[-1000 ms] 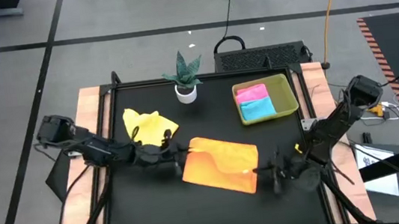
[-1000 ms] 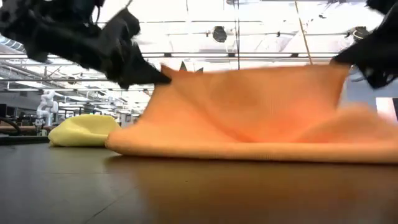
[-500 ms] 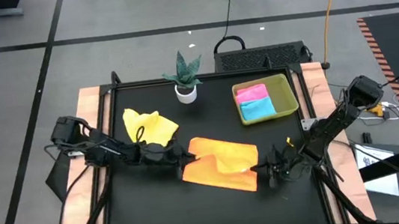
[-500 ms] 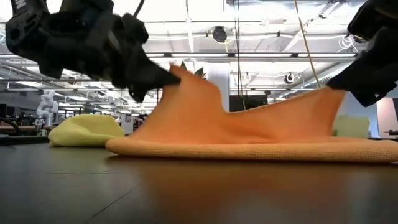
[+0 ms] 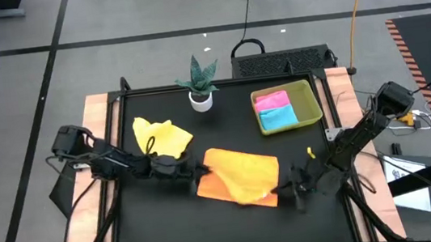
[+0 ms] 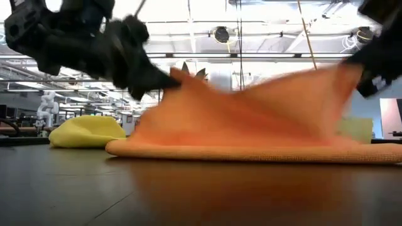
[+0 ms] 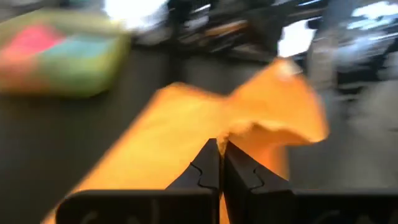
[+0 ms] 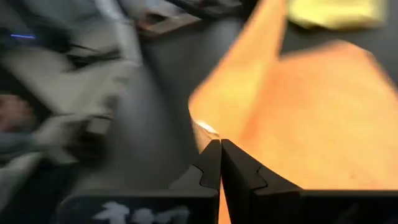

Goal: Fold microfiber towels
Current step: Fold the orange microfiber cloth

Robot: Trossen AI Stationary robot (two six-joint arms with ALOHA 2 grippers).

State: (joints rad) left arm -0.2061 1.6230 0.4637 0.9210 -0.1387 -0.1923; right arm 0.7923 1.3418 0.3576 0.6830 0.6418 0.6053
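The orange towel [image 5: 238,175] lies mid-table, partly doubled over. Its upper layer [image 6: 264,113] is raised between my two grippers while its lower layer [image 6: 251,150] lies flat on the table. My left gripper [image 5: 202,171] is shut on the towel's left end, and my right gripper [image 5: 282,188] is shut on its right end. A yellow towel [image 5: 160,137] lies crumpled at the far left. A pink towel [image 5: 272,100] and a light blue towel [image 5: 278,117] lie in the tray [image 5: 310,104]. My left gripper pinches the raised layer's left corner [image 7: 229,132] between its two fingers, coming nearly level from the table's left. That corner is lifted clear of the table. My right gripper pinches the raised layer's right corner [image 8: 204,129] between its two fingers, coming nearly level from the table's right. That corner also stands above the table, and the cloth between the two holds sags a little.
A small potted plant [image 5: 199,82] stands at the far edge, left of the yellow-green tray. The black table top [image 5: 171,232] shows bare along the near side. Wooden side rails [image 5: 97,118] flank the table.
Both grippers have kept their holds on the orange towel. Half a second ago the raised layer sagged low between them. Now it stands higher again at the right gripper's end, and from above it covers more of the lower layer.
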